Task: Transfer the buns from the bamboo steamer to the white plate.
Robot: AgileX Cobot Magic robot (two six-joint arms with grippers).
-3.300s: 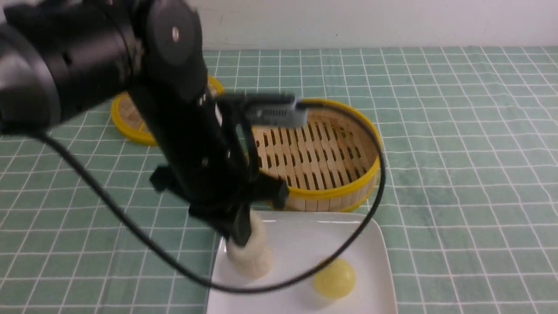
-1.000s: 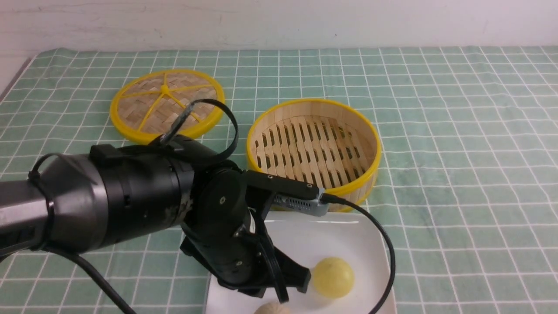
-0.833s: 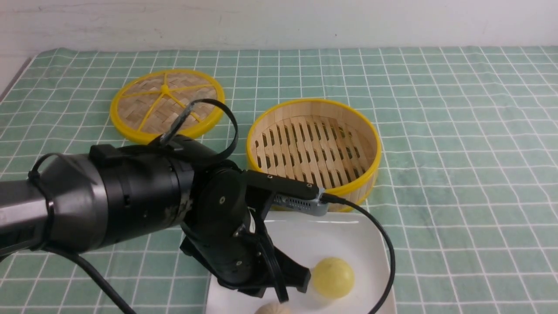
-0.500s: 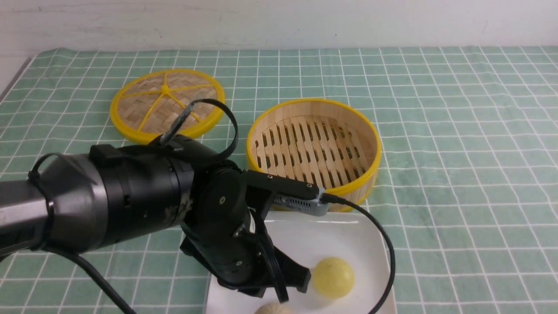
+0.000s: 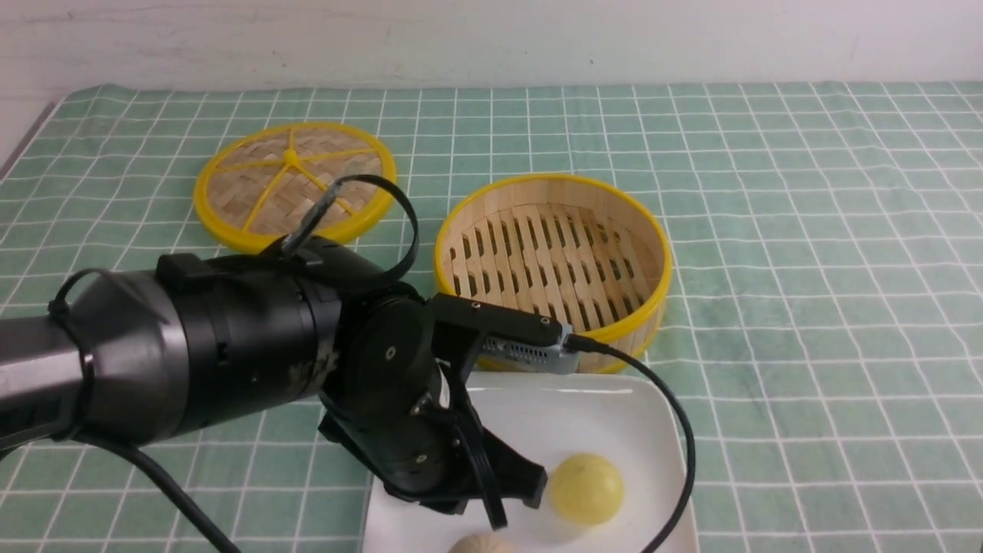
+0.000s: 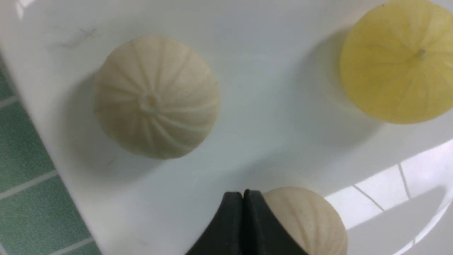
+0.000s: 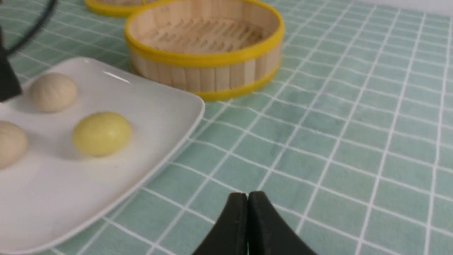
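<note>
All three buns lie on the white plate point(image 5: 614, 415): the yellow bun point(image 5: 586, 488) point(image 6: 396, 63) point(image 7: 102, 134), one cream bun point(image 6: 155, 99) point(image 7: 53, 92), and a second cream bun point(image 5: 480, 544) point(image 6: 308, 219) point(image 7: 10, 141). The bamboo steamer point(image 5: 553, 269) point(image 7: 205, 46) stands empty behind the plate. My left gripper point(image 6: 242, 193) hangs low over the plate, shut with nothing between its fingers; the second cream bun sits right beside its tips. My right gripper point(image 7: 247, 194) is shut and empty over the green cloth, to the right of the plate; it does not show in the front view.
The steamer's flat woven lid point(image 5: 292, 184) lies at the back left on the green checked cloth point(image 5: 806, 307). My left arm point(image 5: 230, 361) and its cable point(image 5: 676, 461) cover the plate's left part. The white wall runs along the table's far edge.
Earlier my left gripper held a cream bun over the plate's left edge; now that bun lies on the plate and the gripper is shut and empty. Over the last second the wrist rose very slightly.
</note>
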